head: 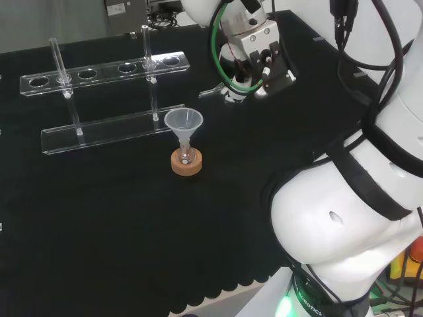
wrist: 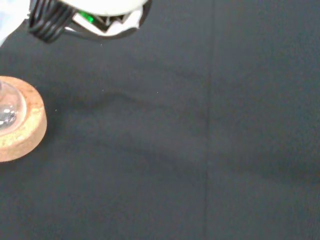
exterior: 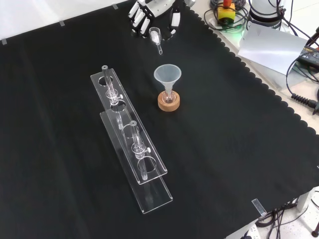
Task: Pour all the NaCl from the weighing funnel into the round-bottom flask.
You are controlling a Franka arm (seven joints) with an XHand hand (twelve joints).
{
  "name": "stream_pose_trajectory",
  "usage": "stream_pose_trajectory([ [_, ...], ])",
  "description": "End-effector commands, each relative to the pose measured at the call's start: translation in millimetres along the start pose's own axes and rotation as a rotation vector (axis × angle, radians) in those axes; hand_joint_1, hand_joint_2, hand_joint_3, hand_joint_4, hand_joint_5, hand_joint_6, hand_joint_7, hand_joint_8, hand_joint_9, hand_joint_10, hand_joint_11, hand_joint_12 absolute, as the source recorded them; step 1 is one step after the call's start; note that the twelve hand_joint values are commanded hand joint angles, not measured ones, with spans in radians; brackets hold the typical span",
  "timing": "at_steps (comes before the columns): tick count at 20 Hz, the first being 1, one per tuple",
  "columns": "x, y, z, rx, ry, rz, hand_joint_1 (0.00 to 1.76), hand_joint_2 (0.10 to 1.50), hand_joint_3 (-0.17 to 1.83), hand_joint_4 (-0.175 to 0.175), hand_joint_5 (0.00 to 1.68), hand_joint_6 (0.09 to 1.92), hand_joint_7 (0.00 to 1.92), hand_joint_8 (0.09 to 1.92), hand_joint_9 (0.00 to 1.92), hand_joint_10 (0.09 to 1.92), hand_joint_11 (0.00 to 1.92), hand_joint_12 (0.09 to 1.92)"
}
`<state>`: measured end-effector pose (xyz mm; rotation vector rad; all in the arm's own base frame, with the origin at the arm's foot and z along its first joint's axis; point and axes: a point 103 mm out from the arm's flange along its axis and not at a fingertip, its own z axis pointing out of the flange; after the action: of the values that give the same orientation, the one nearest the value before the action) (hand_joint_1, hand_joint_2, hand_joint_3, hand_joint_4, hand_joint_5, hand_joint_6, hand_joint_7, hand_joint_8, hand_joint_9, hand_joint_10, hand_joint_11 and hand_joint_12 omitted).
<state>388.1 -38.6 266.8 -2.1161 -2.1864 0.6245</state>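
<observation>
A: Black cloth covers the counter [exterior: 239,149]; the lower right of the front view is bare cloth, so there is open room there. Flask [exterior: 169,98] sits upright in a cork ring [exterior: 169,103] at upper centre, a funnel [exterior: 167,75] in its neck, probably to widen the target.

B: Weighing funnel?

A: Top centre of the front view, weighing funnel [exterior: 156,37] is held well above the cloth, stem aimed toward the flask, in the robot hand [exterior: 144,15]. Fingers are closed on it.

B: Obstacles?

A: Rack [exterior: 132,142] with tubes stands left of the flask, well apart. Scalloped cloth edge runs close on the right of the robot hand. Path to the funnel looks clear.
</observation>
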Motion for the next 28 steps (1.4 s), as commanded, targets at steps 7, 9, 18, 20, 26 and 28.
stream_pose_trajectory([
  [7,16.5,2.2,1.7,0.071,-0.126,-0.028,1.06,0.73,0.72,0.175,1.05,1.09,0.42,0.69,0.76,0.53,0.48,1.29],
  [9,18.7,5.2,3.1,0.081,-0.136,-0.032,1.06,0.73,0.72,0.175,1.05,1.09,0.42,0.69,0.76,0.53,0.48,1.29],
  [18,30.3,16.7,-0.9,0.109,-0.21,-0.057,1.06,0.73,0.72,0.175,1.05,1.09,0.42,0.69,0.76,0.53,0.47,1.29],
  [20,33.1,18.1,-0.9,0.111,-0.227,-0.059,1.06,0.73,0.72,0.175,1.05,1.09,0.41,0.69,0.76,0.53,0.47,1.29],
  [26,37.0,21.5,-2.3,0.125,-0.251,-0.062,1.06,0.73,0.72,0.175,1.05,1.09,0.42,0.7,0.76,0.53,0.47,1.3],
  [28,37.3,22.3,-3.0,0.127,-0.257,-0.062,1.06,0.73,0.72,0.175,1.05,1.09,0.43,0.7,0.76,0.53,0.48,1.3],
])
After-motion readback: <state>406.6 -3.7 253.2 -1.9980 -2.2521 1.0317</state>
